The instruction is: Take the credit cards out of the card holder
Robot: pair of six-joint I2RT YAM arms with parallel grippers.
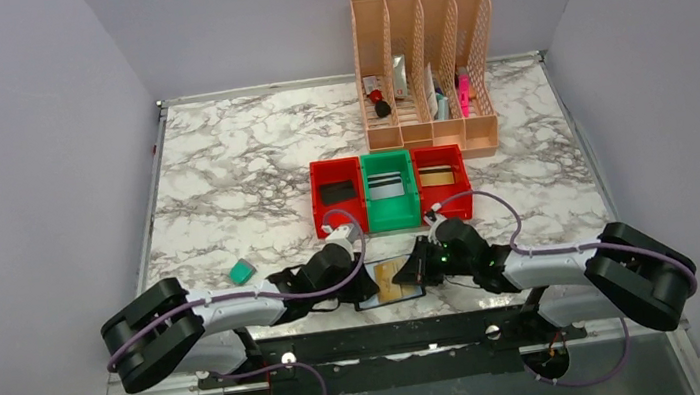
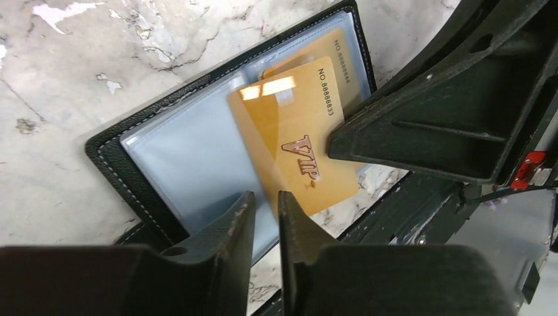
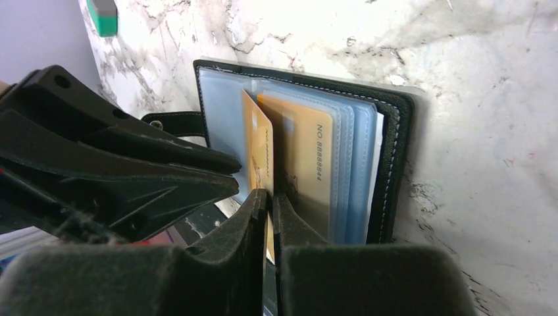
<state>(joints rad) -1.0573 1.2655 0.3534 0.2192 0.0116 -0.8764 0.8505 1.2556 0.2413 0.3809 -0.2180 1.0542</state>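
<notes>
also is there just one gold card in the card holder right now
no, the left wrist view shows two: the vip card sticking out past the edge of the card holder, and a second card behind it in a sleeve.

counter (image 1: pixel 222 173): white-grey marble, grey walls around | file organizer (image 1: pixel 426 67): peach, four slots, upright at 1 o'clock by the far edge, small items inside | bins: green bin (image 1: pixel 393 214) at centre, red bin (image 1: pixel 334 167) touching at its 9 o'clock, second red bin (image 1: pixel 438 152) touching at its 3 o'clock | teal block (image 1: pixel 241 270): alone at 8 o'clock
</notes>
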